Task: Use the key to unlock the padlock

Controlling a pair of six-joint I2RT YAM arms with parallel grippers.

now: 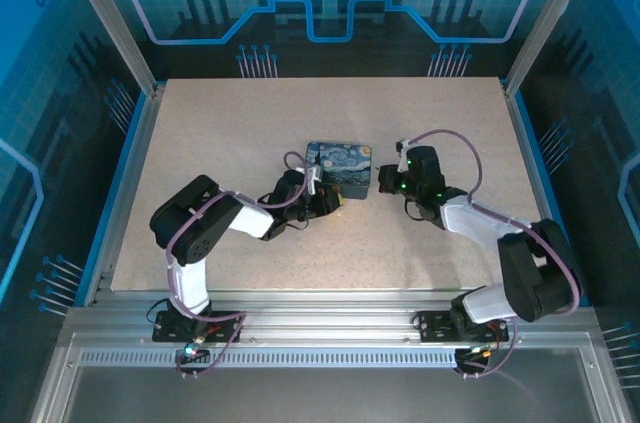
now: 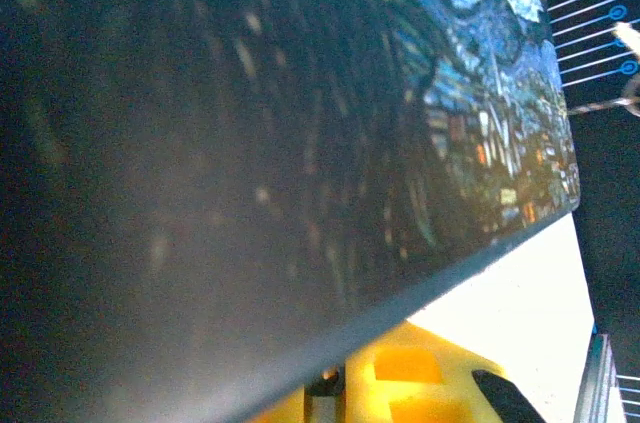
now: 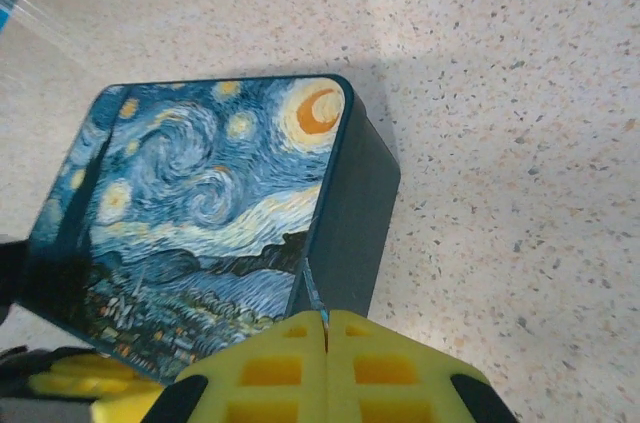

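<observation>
The dark-teal box with the starry-night lid (image 1: 340,165) sits mid-table. My left gripper (image 1: 332,201) is pressed against its front wall. In the left wrist view the box's painted lid (image 2: 250,143) looms close, and the yellow jaws of my left gripper (image 2: 325,390) stand almost together on a small dark piece with a pale glint, the padlock (image 2: 328,376). My right gripper (image 3: 325,321) is shut on the key (image 3: 314,288), a thin grey-blue sliver whose tip points at the box's lid edge (image 3: 200,203). From above, my right gripper (image 1: 385,181) is just right of the box.
Speckled beige tabletop (image 1: 250,123) lies open around the box, framed by aluminium rails (image 1: 320,328). Purple cables loop over both arms. The left gripper's yellow fingers (image 3: 70,380) show at the box's near corner in the right wrist view.
</observation>
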